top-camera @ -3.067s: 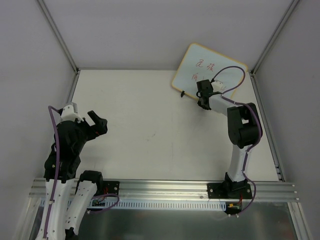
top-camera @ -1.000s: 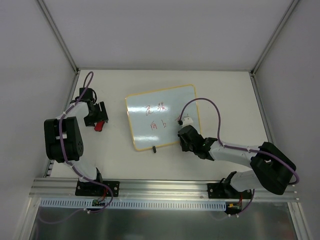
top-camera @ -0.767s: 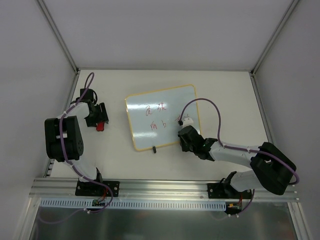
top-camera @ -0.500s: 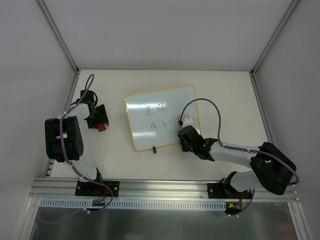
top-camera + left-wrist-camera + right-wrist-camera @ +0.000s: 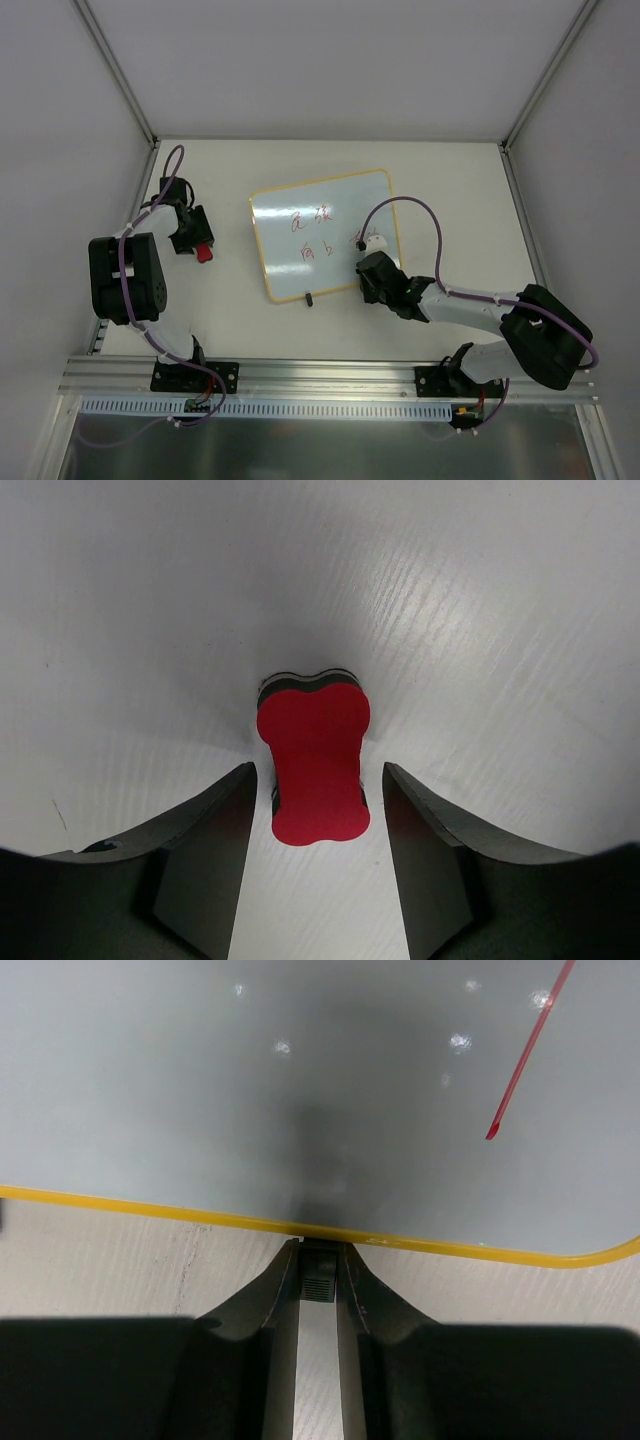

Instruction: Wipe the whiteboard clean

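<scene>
While the whiteboard (image 5: pixel 335 200) lies flat near the middle of the table (image 5: pixel 460 190), turned a little out of square with the table's edges, red handwriting (image 5: pixel 310 235) shows on its face. A small black foot (image 5: pixel 308 297) sticks out from its near edge.

Further right along that near edge, close to the rounded corner, the right gripper (image 5: pixel 364 272) meets the pale-yellow frame. In the right wrist view its fingers (image 5: pixel 275 1295) stand narrow, pinched on a second small black foot (image 5: pixel 318 1282) that sits right at the frame, so this gripper holds the board by its edge.

To the left of the board, apart from its frame, a small red block (image 5: pixel 204 253) lies on the table. The left gripper (image 5: pixel 197 243) hangs over it. In the left wrist view its jaws stand part-way wide, one finger (image 5: pixel 215 830) on each side of the block (image 5: pixel 313 770), with a thin gap visible on both sides.
</scene>
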You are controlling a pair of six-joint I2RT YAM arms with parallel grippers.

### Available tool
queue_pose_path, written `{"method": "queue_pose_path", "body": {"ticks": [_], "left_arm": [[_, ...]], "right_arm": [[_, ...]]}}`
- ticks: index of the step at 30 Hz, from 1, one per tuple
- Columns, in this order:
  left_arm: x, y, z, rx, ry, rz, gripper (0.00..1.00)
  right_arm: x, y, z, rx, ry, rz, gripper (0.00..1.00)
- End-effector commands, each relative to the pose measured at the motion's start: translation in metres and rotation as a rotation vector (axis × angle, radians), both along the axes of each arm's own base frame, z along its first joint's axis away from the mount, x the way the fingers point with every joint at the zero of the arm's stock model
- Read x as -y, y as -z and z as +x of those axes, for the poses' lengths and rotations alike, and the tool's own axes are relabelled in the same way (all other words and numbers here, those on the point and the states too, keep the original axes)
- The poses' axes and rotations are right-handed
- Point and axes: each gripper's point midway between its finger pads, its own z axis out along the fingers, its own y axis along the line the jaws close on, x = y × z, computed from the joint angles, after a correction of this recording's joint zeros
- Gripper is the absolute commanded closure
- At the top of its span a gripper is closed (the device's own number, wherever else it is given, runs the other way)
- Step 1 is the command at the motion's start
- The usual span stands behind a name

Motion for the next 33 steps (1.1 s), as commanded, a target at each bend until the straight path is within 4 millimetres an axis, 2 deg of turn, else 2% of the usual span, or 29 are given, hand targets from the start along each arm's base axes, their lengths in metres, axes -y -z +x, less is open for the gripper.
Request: {"method": "queue_pose_path", "body": {"ticks": [1, 4, 10, 12, 14, 21, 23, 25, 28, 31, 33], "left_arm": [[-0.006, -0.020, 0.014, 0.066, -0.043, 0.013, 0.48], [-0.006, -0.019, 0.013, 0.066, -0.046, 0.008, 0.54], [-0.004, -0.010, 0.007, 0.037, -0.050, 0.002, 0.55], [-0.003, -0.009, 0.005, 0.033, -0.053, -0.002, 0.59], [-0.004, -0.010, 0.005, 0.038, -0.054, -0.003, 0.64], [-0.003, -0.012, 0.001, 0.042, -0.048, -0.001, 0.70], [-0.002, -0.005, -0.003, 0.022, -0.047, -0.004, 0.70], [-0.002, -0.001, -0.005, 0.010, -0.052, -0.007, 0.59], [-0.002, 0.000, -0.004, 0.008, -0.061, -0.011, 0.53], [0.003, -0.001, -0.002, 0.015, -0.058, -0.036, 0.52], [0.002, -0.003, -0.002, 0.019, -0.062, -0.030, 0.56]], "right_arm": [[-0.010, 0.006, -0.014, -0.045, -0.052, 0.037, 1.00], [-0.011, 0.005, -0.014, -0.045, -0.051, 0.039, 1.00], [-0.010, 0.007, -0.014, -0.046, -0.047, 0.035, 1.00], [-0.010, 0.007, -0.014, -0.047, -0.048, 0.035, 1.00], [-0.009, 0.007, -0.015, -0.047, -0.047, 0.034, 1.00], [-0.009, 0.004, -0.014, -0.038, -0.044, 0.039, 1.00], [-0.009, 0.005, -0.014, -0.037, -0.047, 0.035, 1.00], [-0.010, 0.004, -0.014, -0.035, -0.049, 0.036, 1.00], [-0.010, 0.004, -0.015, -0.036, -0.052, 0.037, 1.00], [-0.010, 0.003, -0.015, -0.035, -0.050, 0.039, 1.00], [-0.010, 0.004, -0.016, -0.036, -0.054, 0.040, 1.00]]}}
